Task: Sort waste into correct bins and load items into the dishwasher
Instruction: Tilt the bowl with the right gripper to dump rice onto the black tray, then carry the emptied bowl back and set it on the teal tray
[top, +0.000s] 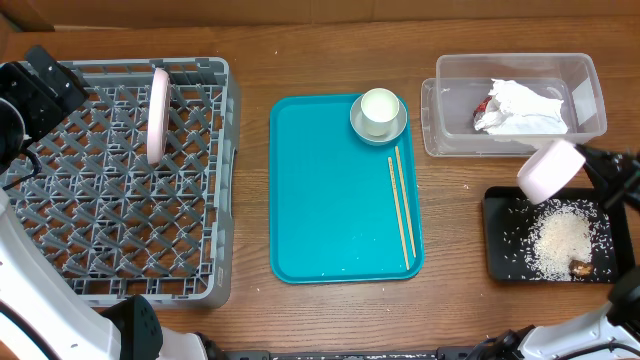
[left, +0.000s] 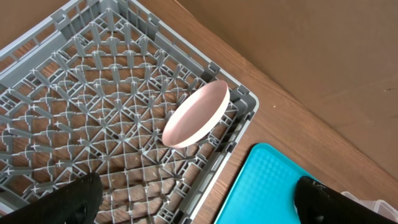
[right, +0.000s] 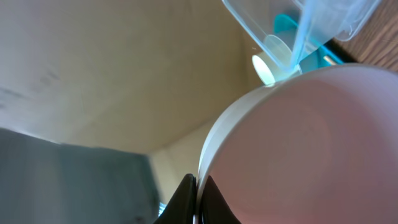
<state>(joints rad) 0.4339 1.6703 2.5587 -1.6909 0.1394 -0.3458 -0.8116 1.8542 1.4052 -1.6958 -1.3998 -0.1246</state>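
Right fingers (right: 199, 198): closed on the rim of the small bowl (top: 550, 168), one finger on each face of its wall. It is a narrow pinch at a single spot on the edge.
Bowl, place: it hangs from my right fingers, tipped steeply. Below it is the black tray (top: 497, 240), with the rice (top: 560, 240) and the brown scrap (top: 579, 266) spread inside. The clear tub (top: 590, 85) is just beyond my fingers.
Bowl, handling: it looks stiff, light, smooth and glossy. I judge it slippery at the rim and likely to swing about one pinch point. I cannot tell the material, so I treat it as breakable.
Bowl, hold: I judge the thin rim the only place my fingers can close on, seated at the lip, not deep on the wall.
Left fingers (left: 199, 185): spread wide with nothing between them, above a corner of the rack (left: 245, 102).
Plate (left: 196, 114): it stands on edge among the rack pegs, below and ahead of my left fingers.
Chopsticks (top: 402, 205): they lie side by side on the teal tray (top: 320, 200), between my two sets of fingers. They are thin, light and flat to the surface, so they are likely to roll. I would pinch them across the middle.
Cup (top: 379, 108): it sits in the saucer (top: 358, 122), well to the left of my right fingers. I would take the cup by its rim first.
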